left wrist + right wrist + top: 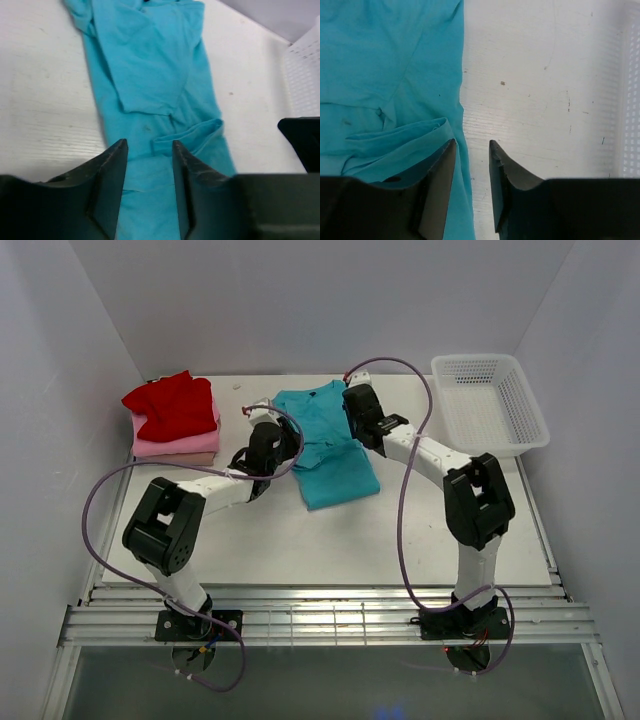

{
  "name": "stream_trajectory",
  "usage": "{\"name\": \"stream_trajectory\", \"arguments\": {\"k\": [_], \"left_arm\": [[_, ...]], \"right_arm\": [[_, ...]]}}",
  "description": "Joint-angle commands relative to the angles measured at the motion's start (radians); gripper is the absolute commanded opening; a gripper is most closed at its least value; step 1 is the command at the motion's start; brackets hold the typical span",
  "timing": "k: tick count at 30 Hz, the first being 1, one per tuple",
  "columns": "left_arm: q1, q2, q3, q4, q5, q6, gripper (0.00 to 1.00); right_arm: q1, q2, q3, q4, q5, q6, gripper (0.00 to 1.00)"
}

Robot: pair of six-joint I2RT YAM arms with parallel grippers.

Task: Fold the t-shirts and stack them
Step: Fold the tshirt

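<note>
A teal t-shirt [330,445] lies on the table, both sleeves folded in, forming a long strip. It runs down the middle of the left wrist view [150,80] and fills the left half of the right wrist view [385,75]. My left gripper [283,445] is open and empty above the shirt's left side [149,145]. My right gripper [362,430] is open and empty at the shirt's right edge [471,143], one finger over cloth, the other over bare table. A stack of folded shirts sits at the back left: red [172,403] on top, pink [178,445] below, beige [180,458] at the bottom.
A white plastic mesh basket [488,402] stands at the back right; its wall shows in the left wrist view [304,75] and the right wrist view [631,90]. White walls enclose the table on three sides. Purple cables loop from both arms.
</note>
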Motion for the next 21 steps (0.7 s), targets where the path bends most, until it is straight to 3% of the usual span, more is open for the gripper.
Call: {"name": "stream_trajectory", "arguments": {"k": [1,2,3,4,12,21], "left_arm": [[-0.036,-0.064,0.005,0.028,0.073,-0.02,0.48],[-0.047,-0.053,-0.001,0.041,0.092,-0.033,0.16],[-0.073,-0.044,-0.005,0.051,0.108,-0.048,0.04],[-0.087,-0.034,-0.009,0.073,0.127,-0.057,0.0],[-0.24,0.107,0.014,0.147,0.187,-0.065,0.0],[-0.249,0.173,-0.01,0.153,0.188,-0.079,0.0]], "right_arm": [[0.008,-0.096,-0.069,0.048,-0.111,0.008,0.38],[0.008,-0.097,-0.082,0.045,-0.173,0.014,0.22],[0.008,-0.091,-0.097,0.041,-0.209,0.028,0.15],[0.008,-0.084,-0.102,0.036,-0.242,0.034,0.09],[0.008,0.021,-0.082,0.025,-0.506,0.065,0.08],[0.007,0.094,-0.03,0.019,-0.606,0.072,0.08]]}}
